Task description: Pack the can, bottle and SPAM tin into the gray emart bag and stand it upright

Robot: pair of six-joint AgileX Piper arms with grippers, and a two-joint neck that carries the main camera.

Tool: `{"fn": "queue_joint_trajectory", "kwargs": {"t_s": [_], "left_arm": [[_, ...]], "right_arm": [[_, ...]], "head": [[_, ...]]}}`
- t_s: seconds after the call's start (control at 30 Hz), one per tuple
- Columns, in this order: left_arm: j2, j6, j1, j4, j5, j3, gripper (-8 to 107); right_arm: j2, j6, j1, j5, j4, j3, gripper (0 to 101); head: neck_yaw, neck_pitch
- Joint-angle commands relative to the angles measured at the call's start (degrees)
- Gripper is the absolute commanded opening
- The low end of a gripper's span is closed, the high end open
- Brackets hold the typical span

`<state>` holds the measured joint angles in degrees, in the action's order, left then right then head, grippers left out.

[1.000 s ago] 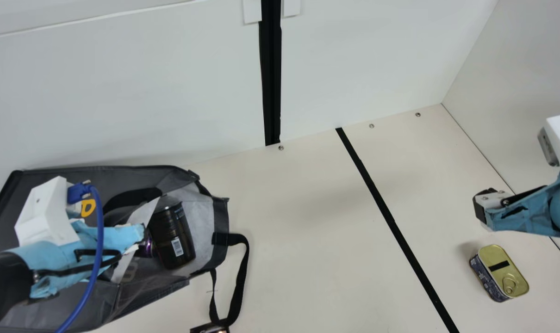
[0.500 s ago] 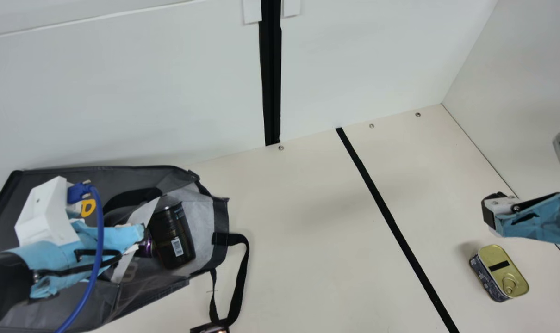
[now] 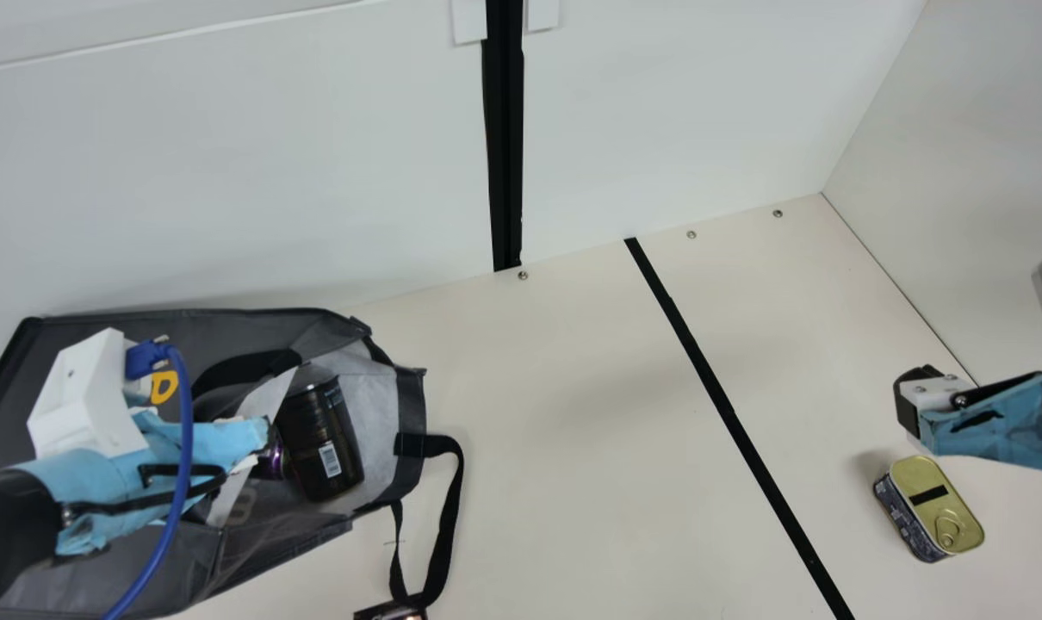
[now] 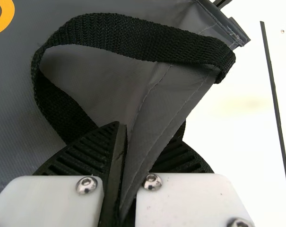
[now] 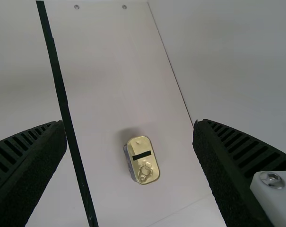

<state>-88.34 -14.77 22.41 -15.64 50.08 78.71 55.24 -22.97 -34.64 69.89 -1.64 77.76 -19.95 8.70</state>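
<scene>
The left arm reaches in low from the left, stretched toward the right over the gray bag, its pincer clamped on a fold of the bag's fabric. The right arm comes in from the right edge, pointing left, its pincer raised over the worktop and spread wide, gripping nothing. The tin lies on the near right of the worktop, below that pincer. A dark can rests inside the bag's mouth, which faces right.
</scene>
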Motion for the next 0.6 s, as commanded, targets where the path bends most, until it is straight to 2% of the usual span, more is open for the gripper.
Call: {"fn": "queue_joint_trajectory", "kwargs": {"t_s": [0.0,0.57], "left_arm": [[0.0,0.0,0.0,0.0,0.0,0.0,-8],[0.0,0.0,0.0,0.0,0.0,0.0,-8]], "right_arm": [[-0.07,-0.31,0.14,0.01,-0.16,-0.38,95],[-0.51,-7.08,-1.3,0.01,0.52,-5.64,95]], "head": [[-0.05,1.3],[-0.05,1.3]]}}
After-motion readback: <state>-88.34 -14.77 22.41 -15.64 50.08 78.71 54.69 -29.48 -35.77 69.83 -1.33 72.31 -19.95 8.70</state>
